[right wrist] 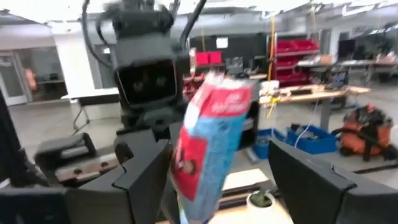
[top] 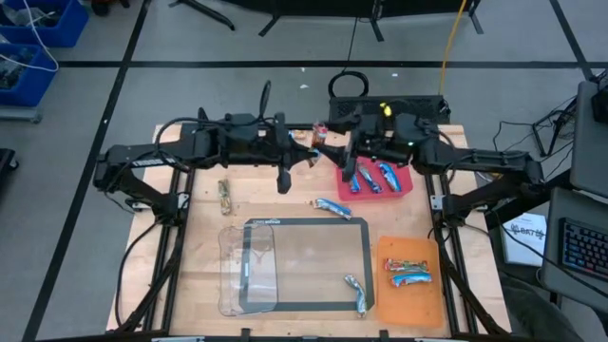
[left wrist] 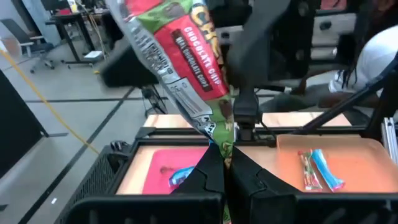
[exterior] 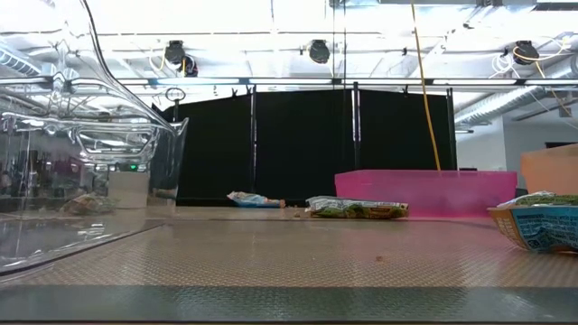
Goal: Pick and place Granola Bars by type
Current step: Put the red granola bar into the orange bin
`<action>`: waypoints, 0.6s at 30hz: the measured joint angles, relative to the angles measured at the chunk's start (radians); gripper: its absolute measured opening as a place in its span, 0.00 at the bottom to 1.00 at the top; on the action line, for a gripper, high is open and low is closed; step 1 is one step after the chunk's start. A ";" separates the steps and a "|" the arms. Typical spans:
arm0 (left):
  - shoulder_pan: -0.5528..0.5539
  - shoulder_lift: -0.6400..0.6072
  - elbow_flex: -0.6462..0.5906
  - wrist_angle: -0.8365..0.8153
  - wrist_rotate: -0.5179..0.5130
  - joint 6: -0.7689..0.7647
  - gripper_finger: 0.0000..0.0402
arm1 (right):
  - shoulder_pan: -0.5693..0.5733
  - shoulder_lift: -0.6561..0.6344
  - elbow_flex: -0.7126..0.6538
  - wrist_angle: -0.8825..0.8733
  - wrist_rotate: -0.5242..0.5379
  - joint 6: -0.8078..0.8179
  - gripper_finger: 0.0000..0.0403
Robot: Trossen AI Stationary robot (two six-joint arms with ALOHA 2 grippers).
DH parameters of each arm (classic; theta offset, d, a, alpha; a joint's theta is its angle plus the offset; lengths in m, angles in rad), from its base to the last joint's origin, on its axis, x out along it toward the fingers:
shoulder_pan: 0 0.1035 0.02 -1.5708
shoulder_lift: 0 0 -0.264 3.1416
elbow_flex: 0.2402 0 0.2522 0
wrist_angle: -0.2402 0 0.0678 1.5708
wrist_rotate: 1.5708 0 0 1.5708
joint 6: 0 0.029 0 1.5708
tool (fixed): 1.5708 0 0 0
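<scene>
Left gripper (left wrist: 225, 163) is pinching the bottom end of a red-and-green chocolate chip granola bar (left wrist: 180, 59), fingers squeezed together on the wrapper, and is offering it upright across the gap. Facing it, the right gripper (right wrist: 217, 174) is standing with its fingers wide apart on either side of that bar, not yet gripping. So a hand-over between the arms is in progress, above the back of the table beside the pink bin (top: 404, 181).

Next the right fingers need to close squarely on the wrapper before the left ones let go; then the bar wants carrying to its own kind.

Counting from above: three blue bars, I think, are lying in the pink bin just under the right gripper, two bars on the orange tray (top: 410, 296) nearer the front, and four loose on the table.
</scene>
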State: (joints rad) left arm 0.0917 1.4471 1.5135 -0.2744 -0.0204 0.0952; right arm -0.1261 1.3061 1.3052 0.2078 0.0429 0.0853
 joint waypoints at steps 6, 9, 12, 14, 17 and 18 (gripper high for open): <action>0.000 0.009 0.000 -0.003 -0.006 0.003 0.00 | 0.001 0.018 -0.001 0.014 -0.020 0.007 0.60; 0.000 0.009 0.000 -0.009 -0.006 0.004 0.00 | 0.001 0.019 -0.001 0.037 -0.020 0.003 0.53; 0.000 0.009 0.000 -0.012 -0.007 0.004 0.00 | 0.001 0.018 -0.001 0.050 -0.022 0.000 0.46; -0.001 0.009 -0.001 -0.011 -0.013 0.004 0.00 | 0.001 0.018 -0.001 0.050 -0.022 0.000 0.40; 0.000 0.008 -0.001 -0.009 -0.015 0.003 0.00 | 0.001 0.018 -0.001 0.050 -0.022 -0.003 0.29; 0.000 0.008 -0.001 -0.007 -0.017 0.003 0.00 | 0.001 0.018 -0.001 0.050 -0.022 -0.007 0.25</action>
State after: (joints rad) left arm 0.0914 1.4555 1.5127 -0.2814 -0.0375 0.0979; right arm -0.1249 1.3243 1.3041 0.2581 0.0208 0.0784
